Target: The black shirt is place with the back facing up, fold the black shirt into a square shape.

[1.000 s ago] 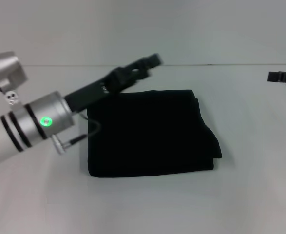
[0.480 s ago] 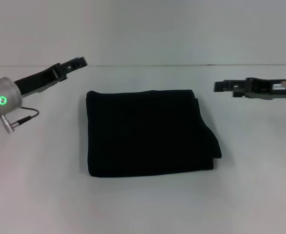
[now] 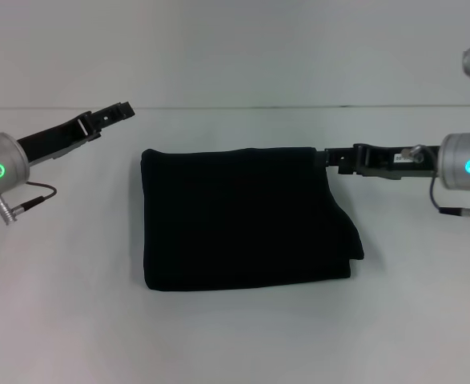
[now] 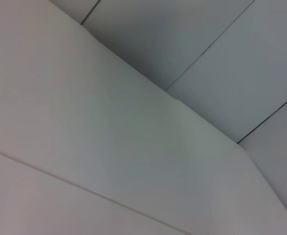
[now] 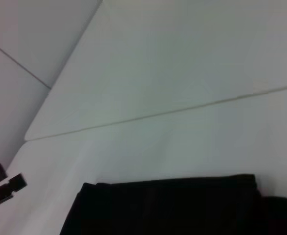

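black shirt (image 3: 243, 218) lies folded square, no lettering showing; right gripper (image 3: 328, 158) at its corner, left gripper (image 3: 122, 109) apart, grip unclear.

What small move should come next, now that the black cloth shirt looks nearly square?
Probably nudge the right hand in to tidy the far right corner of the folded black cloth shirt. That hand sits right at the corner, and the shirt's right edge bulges outward unevenly near the front, while its left edge is straight. The left hand hangs clear above the white table.
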Tool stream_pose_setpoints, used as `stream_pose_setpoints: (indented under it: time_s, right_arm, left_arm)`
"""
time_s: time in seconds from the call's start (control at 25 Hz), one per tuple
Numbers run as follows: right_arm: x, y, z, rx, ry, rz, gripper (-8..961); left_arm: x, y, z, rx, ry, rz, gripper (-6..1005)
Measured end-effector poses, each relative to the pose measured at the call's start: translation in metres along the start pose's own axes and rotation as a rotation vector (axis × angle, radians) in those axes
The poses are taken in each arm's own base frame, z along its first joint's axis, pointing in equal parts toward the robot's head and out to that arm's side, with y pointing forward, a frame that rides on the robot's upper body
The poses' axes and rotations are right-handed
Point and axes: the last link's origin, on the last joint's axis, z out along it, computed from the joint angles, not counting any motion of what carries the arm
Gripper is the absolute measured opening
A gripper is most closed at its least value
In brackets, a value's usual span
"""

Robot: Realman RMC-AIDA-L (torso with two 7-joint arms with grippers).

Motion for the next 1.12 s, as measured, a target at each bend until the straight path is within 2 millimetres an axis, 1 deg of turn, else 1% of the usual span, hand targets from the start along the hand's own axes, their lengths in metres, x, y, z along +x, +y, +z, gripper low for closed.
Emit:
stream_pose_setpoints:
  time_s: [0.36,0.56,0.76,1.0,1.12]
  right_arm:
    - [0.009,0.012,0.024,0.017,-0.023,0.029,651]
    - [0.011,0.015,0.031,0.031,-0.032,0.067,419]
    - [0.014,0.015,0.036,0.044,-0.047,0.082,274]
    - [0.011,0.02,0.039,0.026,-0.093,0.029,151]
    - [0.009,0.02,0.038,0.023,-0.102,0.01,20]
  left_arm:
    - [0.0,-0.004,-0.003,0.016,0.007,0.022,951]
    - [0.0,-0.006,-0.004,0.023,0.011,0.034,951]
    - [0.0,-0.01,-0.006,0.038,0.015,0.051,951]
    - [-0.002,-0.012,-0.008,0.044,0.015,0.052,952]
    - [-0.003,-0.013,-0.008,0.046,0.015,0.05,952]
